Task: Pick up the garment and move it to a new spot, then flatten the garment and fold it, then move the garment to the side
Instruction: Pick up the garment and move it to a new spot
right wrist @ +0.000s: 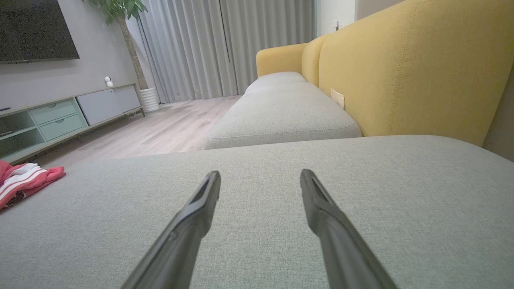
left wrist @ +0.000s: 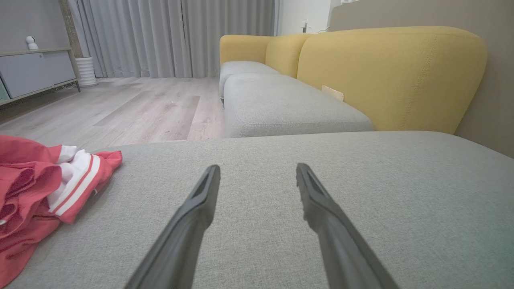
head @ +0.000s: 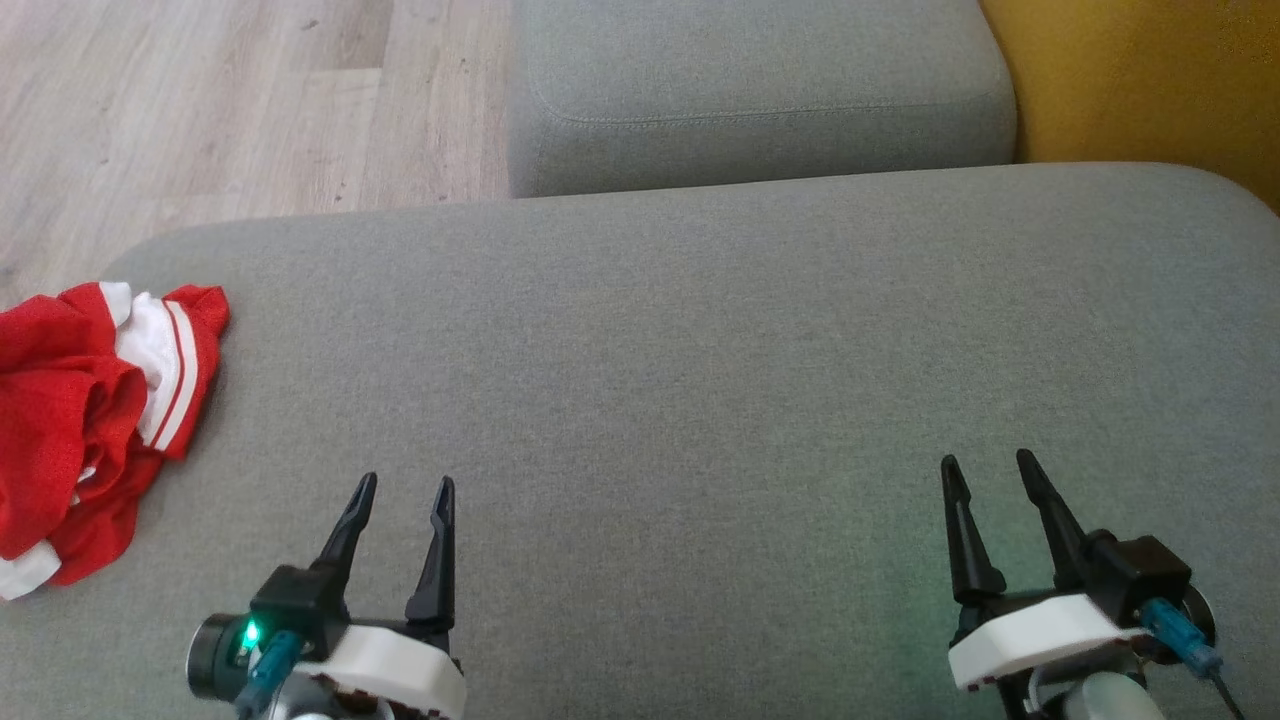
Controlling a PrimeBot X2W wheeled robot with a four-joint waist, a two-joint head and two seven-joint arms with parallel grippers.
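The garment [head: 90,420] is a crumpled red piece with white trim and stripes, lying at the left edge of the grey cushion [head: 700,380]. It also lies at the left in the left wrist view [left wrist: 48,188] and, small, at the far left in the right wrist view [right wrist: 24,180]. My left gripper [head: 405,490] hovers over the cushion to the right of the garment, open and holding nothing, its fingers [left wrist: 200,200] apart. My right gripper [head: 988,467] stands far to the right, also open and empty, with bare cushion between its fingers [right wrist: 321,208].
A second grey seat cushion [head: 760,90] adjoins at the back, with a yellow backrest [head: 1150,80] on the right. Wooden floor [head: 220,110] lies beyond the cushion's left and far edges. A low cabinet [right wrist: 60,116] and curtains [right wrist: 225,48] stand across the room.
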